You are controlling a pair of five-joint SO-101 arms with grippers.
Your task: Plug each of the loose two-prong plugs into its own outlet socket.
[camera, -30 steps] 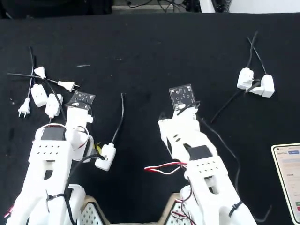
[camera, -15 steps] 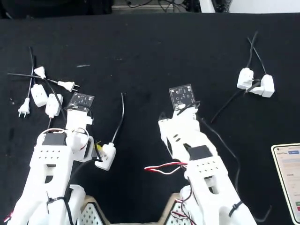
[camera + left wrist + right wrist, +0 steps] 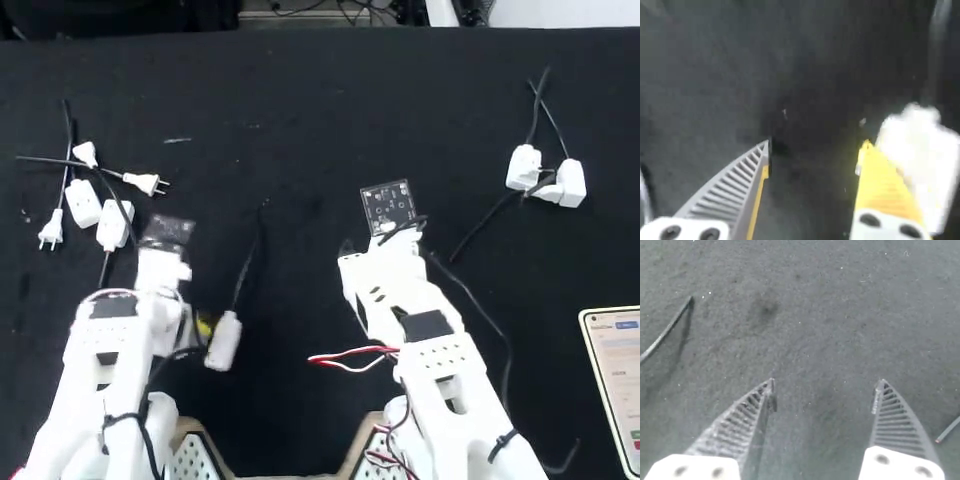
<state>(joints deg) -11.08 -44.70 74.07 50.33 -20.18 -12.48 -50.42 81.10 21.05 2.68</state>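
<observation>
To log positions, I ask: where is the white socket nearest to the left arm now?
In the high view the socket lies low on the left, close beside the left gripper; its cord runs from it toward the far side.

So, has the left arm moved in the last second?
Yes. The left arm has lowered its gripper to the table; the loose plug farther out stayed put.

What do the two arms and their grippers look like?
The left arm and the right arm are white plastic; the right one also carries red and white wires. Each wrist bears a dark square board. The right gripper has grey, ribbed, pointed fingers; the left gripper has the same with yellow on them.
</observation>
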